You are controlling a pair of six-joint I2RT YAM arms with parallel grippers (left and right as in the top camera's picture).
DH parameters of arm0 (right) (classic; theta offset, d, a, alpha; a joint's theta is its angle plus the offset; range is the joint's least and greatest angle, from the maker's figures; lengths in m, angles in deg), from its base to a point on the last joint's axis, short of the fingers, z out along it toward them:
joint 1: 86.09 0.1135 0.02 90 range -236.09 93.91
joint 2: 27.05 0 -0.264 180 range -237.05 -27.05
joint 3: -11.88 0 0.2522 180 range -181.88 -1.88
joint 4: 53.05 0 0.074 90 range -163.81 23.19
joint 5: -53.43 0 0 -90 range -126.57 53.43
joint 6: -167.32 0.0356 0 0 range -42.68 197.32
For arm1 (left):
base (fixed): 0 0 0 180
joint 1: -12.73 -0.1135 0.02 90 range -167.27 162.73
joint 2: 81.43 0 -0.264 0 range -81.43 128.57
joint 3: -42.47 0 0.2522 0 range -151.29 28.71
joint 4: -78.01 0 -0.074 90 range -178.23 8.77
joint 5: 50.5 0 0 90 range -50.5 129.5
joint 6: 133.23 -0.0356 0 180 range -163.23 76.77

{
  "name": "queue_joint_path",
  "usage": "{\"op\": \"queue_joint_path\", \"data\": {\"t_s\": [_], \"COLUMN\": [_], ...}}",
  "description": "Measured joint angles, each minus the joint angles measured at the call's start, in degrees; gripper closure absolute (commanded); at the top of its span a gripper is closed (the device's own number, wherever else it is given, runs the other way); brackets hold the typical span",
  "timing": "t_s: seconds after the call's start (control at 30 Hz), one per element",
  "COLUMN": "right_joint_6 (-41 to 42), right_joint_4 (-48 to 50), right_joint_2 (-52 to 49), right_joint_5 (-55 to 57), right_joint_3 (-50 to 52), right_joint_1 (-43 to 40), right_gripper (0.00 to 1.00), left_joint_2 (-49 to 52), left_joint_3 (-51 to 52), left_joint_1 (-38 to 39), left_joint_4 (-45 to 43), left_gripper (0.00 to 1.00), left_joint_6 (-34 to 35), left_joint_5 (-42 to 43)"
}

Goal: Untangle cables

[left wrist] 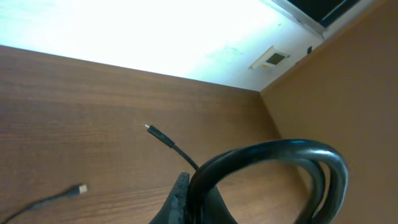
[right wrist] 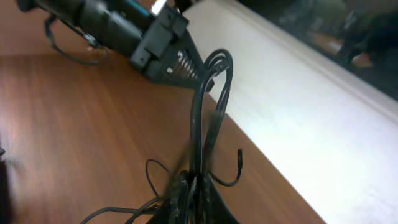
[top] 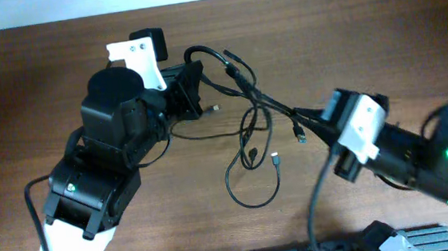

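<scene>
Brown wood covers the big table (top: pixel 376 25), and a white wall strip (top: pixel 78 5) runs along its far edge. The left arm (top: pixel 111 118) reaches in from the near left, and the right arm (top: pixel 418 154) reaches in from the near right.

The left claw (top: pixel 193 88) is squeezed shut. Its own camera shows a fat bend of black cord (left wrist: pixel 280 152) coming up right by its fingers. So it seems to be pinching the cables (top: pixel 245 92), though the pinch spot sits at the very edge of that picture. The right claw (top: pixel 313 117) is shut too, with cords standing up from between its fingers (right wrist: pixel 186 205).

The cables hang over the middle of the table, stretched between the two claws in a messy bunch. One thin loop (top: pixel 228 181) trails loose toward the near edge and hangs above the wood. Small plug ends (top: pixel 277 160) with shiny tips hang over the table just beside the bunch.
</scene>
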Motion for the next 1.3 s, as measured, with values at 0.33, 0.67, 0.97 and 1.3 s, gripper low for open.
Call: {"op": "queue_joint_path", "data": {"t_s": [0.33,0.67,0.97,1.3], "right_joint_6": [11.8,13.7,13.5,13.5], "right_joint_4": [-2.6,-11.4,-14.6,-13.2], "right_joint_2": [1.7,0.4,-10.6,-10.6], "right_joint_5": [20.5,22.3,12.2,13.6], "right_joint_3": [0.0,0.0,-0.1,-0.1], "right_joint_1": [0.0,0.0,0.0,0.0], "right_gripper": [0.16,0.07,0.07,0.06], "left_joint_2": [0.0,0.0,0.0,2.3], "left_joint_3": [0.0,0.0,0.1,-0.5], "left_joint_1": [0.0,0.0,0.0,0.0], "left_joint_4": [1.9,-0.8,-16.9,2.3], "left_gripper": [1.00,1.00,0.67,0.01], "left_joint_6": [0.0,1.0,4.3,-2.2], "left_joint_5": [-0.5,0.8,-2.0,-18.2]}}
